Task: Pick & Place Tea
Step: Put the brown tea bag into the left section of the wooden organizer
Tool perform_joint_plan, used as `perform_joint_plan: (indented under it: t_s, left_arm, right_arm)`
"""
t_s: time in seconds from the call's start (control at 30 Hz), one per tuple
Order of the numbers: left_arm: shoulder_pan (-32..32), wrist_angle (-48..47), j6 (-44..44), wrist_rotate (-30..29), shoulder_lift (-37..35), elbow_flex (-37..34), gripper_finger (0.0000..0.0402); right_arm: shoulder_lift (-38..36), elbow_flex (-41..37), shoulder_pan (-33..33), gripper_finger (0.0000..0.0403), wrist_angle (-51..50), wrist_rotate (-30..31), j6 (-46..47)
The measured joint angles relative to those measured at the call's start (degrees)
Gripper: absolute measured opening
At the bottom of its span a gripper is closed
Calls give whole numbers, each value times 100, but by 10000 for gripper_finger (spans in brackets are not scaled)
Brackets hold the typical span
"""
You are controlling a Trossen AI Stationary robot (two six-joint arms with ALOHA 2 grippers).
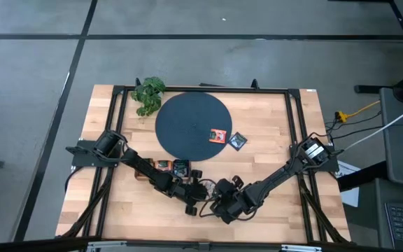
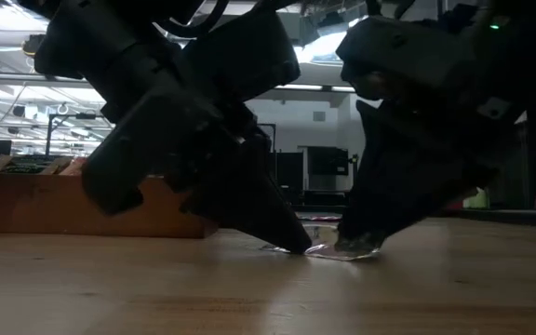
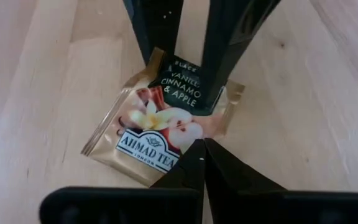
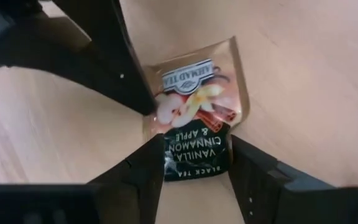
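Near the table's front edge, well clear of the dark disc, the closed left gripper pins one tea sachet flat so the half-open right gripper can straddle its dark end, apparently to pinch it.

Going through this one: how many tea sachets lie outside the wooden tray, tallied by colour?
Orange-red sachet, on the dark disc: 1
Black sachet, at the disc's edge: 1
Gold sachet with a black label, on the bare wood: 1
Total: 3
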Motion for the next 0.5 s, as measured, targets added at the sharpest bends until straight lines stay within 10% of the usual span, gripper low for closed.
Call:
perform_joint_plan:
  t_s: [0.5]
  left_arm:
    - [-48,213,259,212,-87,-17,5]
  right_arm:
    - [-4,2,7,11,-186,82,-162]
